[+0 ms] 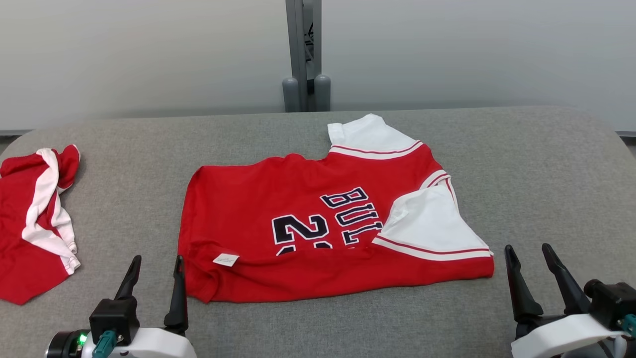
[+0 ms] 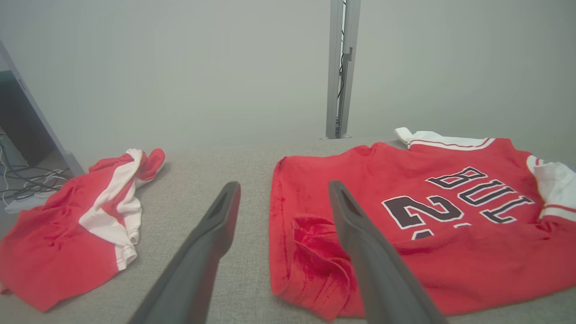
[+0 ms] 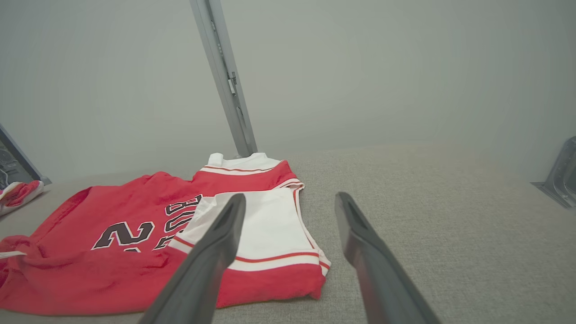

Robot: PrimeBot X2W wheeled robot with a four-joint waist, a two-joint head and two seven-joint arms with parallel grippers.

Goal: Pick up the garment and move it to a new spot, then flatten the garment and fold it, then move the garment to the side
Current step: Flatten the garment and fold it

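The left claw (image 1: 157, 259) and right claw (image 1: 527, 247) are held released and empty, the half-folded red jersey (image 1: 278, 214) being spread on the bench (image 1: 546, 164) just ahead and between them, seemingly so that its near corners can be grasped.

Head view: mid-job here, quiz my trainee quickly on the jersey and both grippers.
1. True or false: the left gripper is clamped on the red jersey.
2. The crumpled red-and-white garment lies: A) left of the jersey, B) right of it, C) on it.
3. Fill in: the right gripper, beside the jersey's near corner, stands ___.
Key: 1 false; 2 A; 3 open.
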